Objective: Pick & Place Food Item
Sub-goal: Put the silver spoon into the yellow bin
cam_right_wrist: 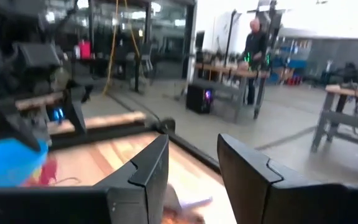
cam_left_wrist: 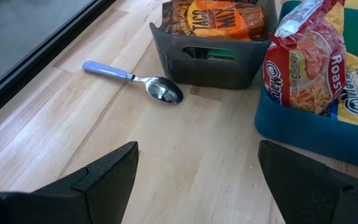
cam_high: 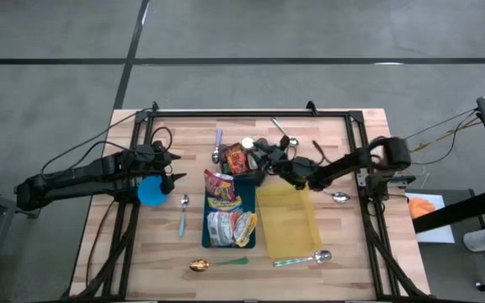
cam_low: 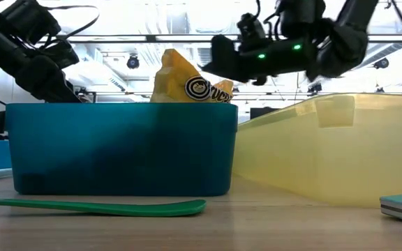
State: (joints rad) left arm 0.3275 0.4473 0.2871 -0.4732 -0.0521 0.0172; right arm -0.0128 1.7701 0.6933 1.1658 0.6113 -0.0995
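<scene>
Blue bin [cam_high: 228,220] holds noodle packets [cam_high: 221,192]; yellow bin [cam_high: 287,220] empty; left gripper [cam_high: 172,167] spread, right gripper [cam_high: 263,159] partly parted, holding nothing.

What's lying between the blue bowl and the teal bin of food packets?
In the high view, a spoon with a light blue handle lies on bare wood between the blue bowl and the teal bin. Nothing else is there.

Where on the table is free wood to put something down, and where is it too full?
Free: the near left corner, left of the teal-handled spoon and gold spoon; also right of the yellow bin. Crowded: the far middle around the dark bin, above the blue bin.
</scene>
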